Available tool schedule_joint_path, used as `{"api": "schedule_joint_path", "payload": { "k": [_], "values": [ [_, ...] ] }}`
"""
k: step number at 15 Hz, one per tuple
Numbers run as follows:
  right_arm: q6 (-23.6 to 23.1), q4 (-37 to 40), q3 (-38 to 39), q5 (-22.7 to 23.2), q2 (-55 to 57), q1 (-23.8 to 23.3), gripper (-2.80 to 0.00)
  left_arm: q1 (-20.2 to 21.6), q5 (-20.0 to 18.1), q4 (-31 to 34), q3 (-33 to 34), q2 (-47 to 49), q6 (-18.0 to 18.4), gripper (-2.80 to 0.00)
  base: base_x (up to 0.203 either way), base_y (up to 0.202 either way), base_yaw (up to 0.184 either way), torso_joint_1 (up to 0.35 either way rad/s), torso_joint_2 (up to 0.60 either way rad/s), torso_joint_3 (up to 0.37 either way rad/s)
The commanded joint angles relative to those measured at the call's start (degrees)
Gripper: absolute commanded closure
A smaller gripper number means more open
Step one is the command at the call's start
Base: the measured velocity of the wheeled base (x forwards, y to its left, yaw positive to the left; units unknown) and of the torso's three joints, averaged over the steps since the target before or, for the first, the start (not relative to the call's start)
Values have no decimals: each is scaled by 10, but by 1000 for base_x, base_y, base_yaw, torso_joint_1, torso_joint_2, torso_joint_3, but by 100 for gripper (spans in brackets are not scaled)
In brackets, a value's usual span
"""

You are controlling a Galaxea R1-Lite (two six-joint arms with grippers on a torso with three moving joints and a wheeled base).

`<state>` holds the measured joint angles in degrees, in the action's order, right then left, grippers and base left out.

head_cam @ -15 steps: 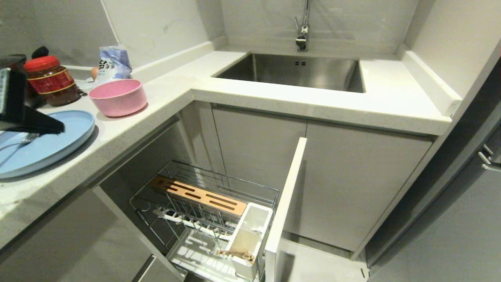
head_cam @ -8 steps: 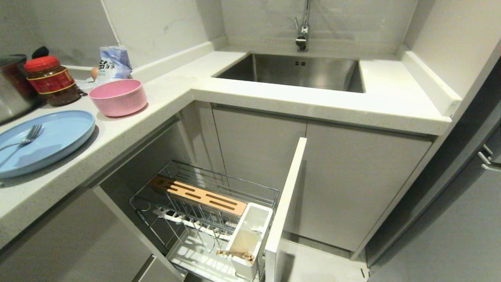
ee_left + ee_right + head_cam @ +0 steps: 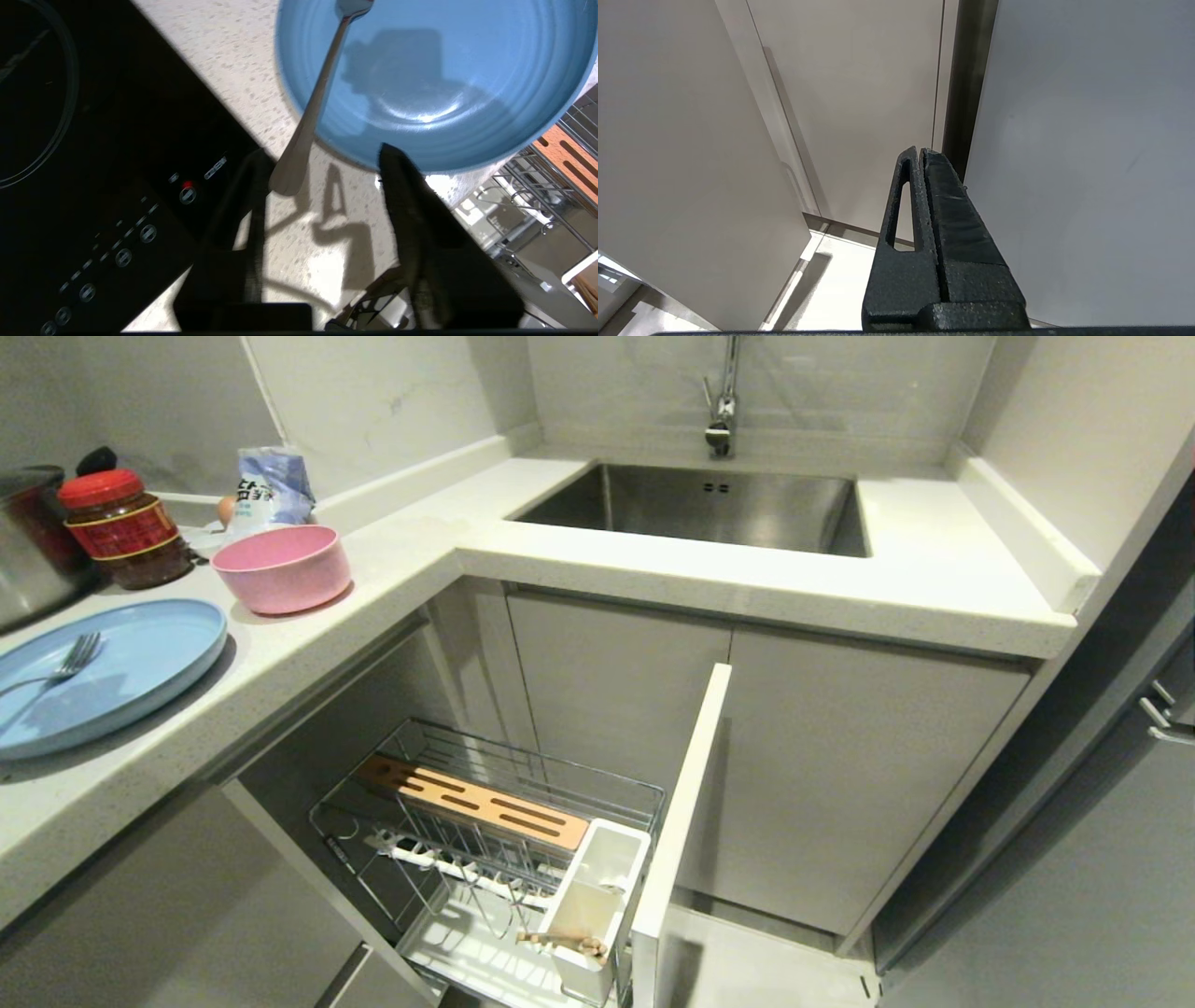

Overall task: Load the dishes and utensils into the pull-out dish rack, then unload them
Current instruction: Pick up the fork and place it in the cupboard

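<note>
Landmark: the blue plate (image 3: 103, 674), lying flat on the pale speckled tabletop (image 3: 308, 644), on the arm of it that runs along the robot's left.
Fork: the silver fork (image 3: 58, 669) lies with its tines inside the plate; in the left wrist view its handle (image 3: 303, 130) crosses the plate's rim and its end hangs over the tabletop.
Bowl: the pink bowl (image 3: 282, 567) stands upright on the tabletop just beyond the plate, apart from it.
Left tool: the left tool (image 3: 322, 170) hovers above the tabletop just beside the plate's rim, its two dark fingers (image 3: 411, 196) spread apart with nothing between them; the fork's handle end sits close by one finger, whether touching I cannot tell.
Right tool: the right tool (image 3: 920, 154) is well away from the plate, in front of plain cabinet doors (image 3: 859, 93), fingers pressed together and empty.
Dish rack: the wire dish rack (image 3: 495, 859) is pulled out below the tabletop, lower than the plate and to its right, with a slotted wooden bar (image 3: 471, 800) across it.
Chopsticks: the wooden chopsticks (image 3: 565, 943) rest in the white cup (image 3: 597, 896) at the rack's front panel (image 3: 677, 821).
Cooktop: a black cooktop (image 3: 93, 163) with a row of buttons lies beside the plate, on the side away from the rack.
Other things: a red-lidded jar (image 3: 123, 527) and a packet (image 3: 271, 485) stand behind the bowl; the steel sink (image 3: 709, 509) is set in the far tabletop, well apart from the plate.
</note>
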<state>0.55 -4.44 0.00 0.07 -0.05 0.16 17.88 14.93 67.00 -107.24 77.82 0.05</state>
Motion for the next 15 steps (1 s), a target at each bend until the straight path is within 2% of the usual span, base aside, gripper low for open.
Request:
{"api": "schedule_joint_path", "payload": {
  "k": [1, 4, 5, 7, 10, 13, 15],
  "values": [
    [0, 0, 15, 0, 0, 0, 0, 1, -12, -4, 0, 39, 6, -280, 0, 0, 0, 0, 0, 0],
    [0, 0, 15, 0, 0, 0, 0, 31, -69, -22, 2, 62, 35, -280, 0, 0, 0, 0, 0, 0],
    [0, 0, 15, 0, 0, 0, 0, 46, -81, -26, 2, 71, 52, -280, 0, 0, 0, 0, 0, 0],
    [0, 0, 15, 0, 0, 0, 0, 65, -97, -34, -1, 91, 62, -280, 0, 0, 0, 0, 0, 0],
    [0, 0, 15, 0, 0, 0, 0, 67, -104, -59, 3, 113, 64, -280, 0, 0, 0, 0, 0, 0],
    [0, 0, 15, 0, 0, 0, 0, 67, -155, -59, 4, 124, 83, -280, 0, 0, 0, 0, 0, 0],
    [0, 0, 15, 0, 0, 0, 0, 67, -165, -58, 4, 130, 83, -280, 0, 0, 0, 0, 0, 0]
  ]
}}
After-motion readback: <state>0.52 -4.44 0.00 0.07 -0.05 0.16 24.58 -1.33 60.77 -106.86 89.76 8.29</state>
